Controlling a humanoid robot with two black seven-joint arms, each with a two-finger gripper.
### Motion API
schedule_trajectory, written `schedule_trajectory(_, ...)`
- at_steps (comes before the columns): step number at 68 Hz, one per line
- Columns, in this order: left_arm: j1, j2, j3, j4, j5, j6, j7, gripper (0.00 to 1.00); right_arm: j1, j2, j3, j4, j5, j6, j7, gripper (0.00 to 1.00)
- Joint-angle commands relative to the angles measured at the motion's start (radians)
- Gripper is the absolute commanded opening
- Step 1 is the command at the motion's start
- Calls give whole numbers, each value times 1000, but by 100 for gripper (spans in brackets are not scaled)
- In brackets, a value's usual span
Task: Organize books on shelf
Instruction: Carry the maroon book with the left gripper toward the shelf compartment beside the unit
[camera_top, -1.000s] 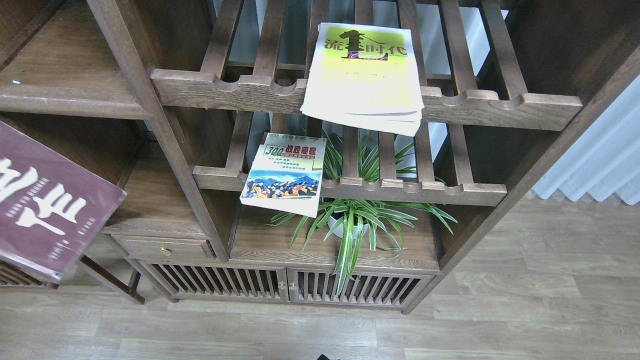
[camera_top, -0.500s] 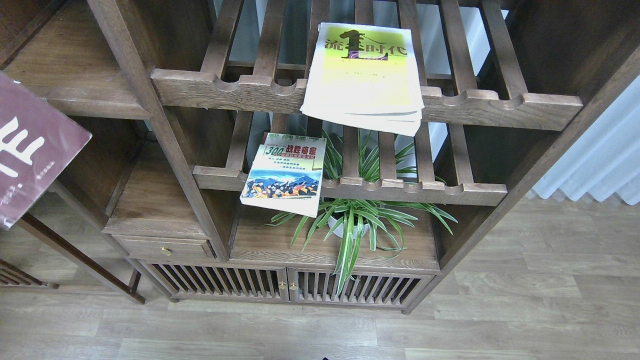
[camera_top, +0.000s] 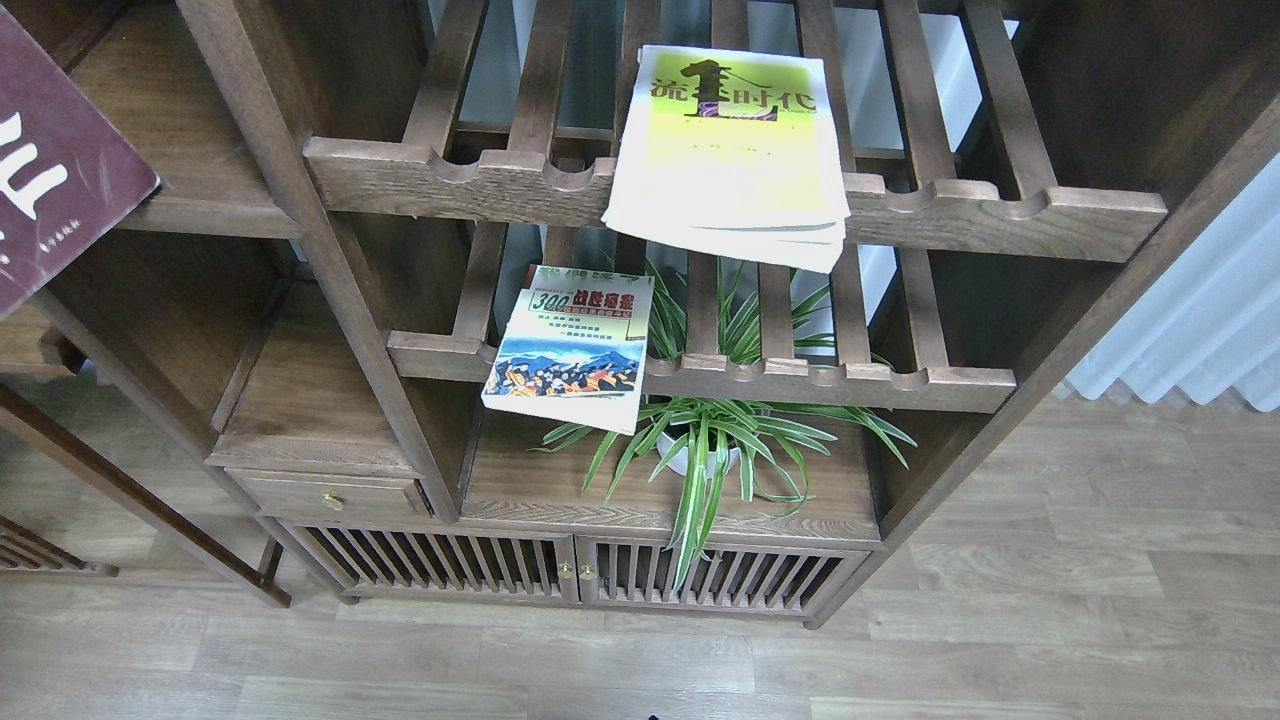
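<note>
A maroon book (camera_top: 60, 170) with big white characters hangs tilted at the far left edge, its corner over the flat dark-brown shelf (camera_top: 190, 150). What holds it lies outside the view. The yellow-green white-edged paperback (camera_top: 730, 150) lies on the upper slatted rack, overhanging its front rail. On the lower slatted rack rests the small "300" paperback (camera_top: 570, 345) with the mountain picture, also overhanging. Neither gripper shows.
A potted spider plant (camera_top: 705, 440) stands on the lower board under the racks. Upright cabinet posts (camera_top: 300, 250) divide the bays. A small drawer (camera_top: 325, 495) and slatted doors (camera_top: 560, 570) sit below. White curtain (camera_top: 1200, 320) at right, wood floor in front.
The maroon book has risen and shifted left, from beside the lower bay up to the level of the flat shelf. The two paperbacks have not moved.
</note>
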Motion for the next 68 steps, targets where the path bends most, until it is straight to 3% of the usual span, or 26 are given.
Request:
schedule_trajectory(1, -103, 22, 85, 5, 16, 0, 2, 8, 0, 0, -5, 0, 0, 0, 1, 100)
schedule_trajectory(5, -193, 39, 120, 40, 55, 0, 2, 8, 0, 0, -3, 0, 0, 0, 1, 100)
schedule_trajectory(15, -286, 44, 141, 104, 101, 0, 6, 8, 0, 0, -5, 0, 0, 0, 3, 100)
schedule_trajectory(48, -367, 85, 120, 178, 281, 0, 20, 7, 0, 0, -6, 0, 0, 0, 11, 100)
schedule_trajectory(60, -557, 85, 186, 293, 381, 0, 20, 7, 0, 0, -9, 0, 0, 0, 11, 100)
schedule_trajectory(68, -605, 79, 221, 333, 395, 0, 17, 7, 0, 0, -8, 2, 1, 0, 11, 100)
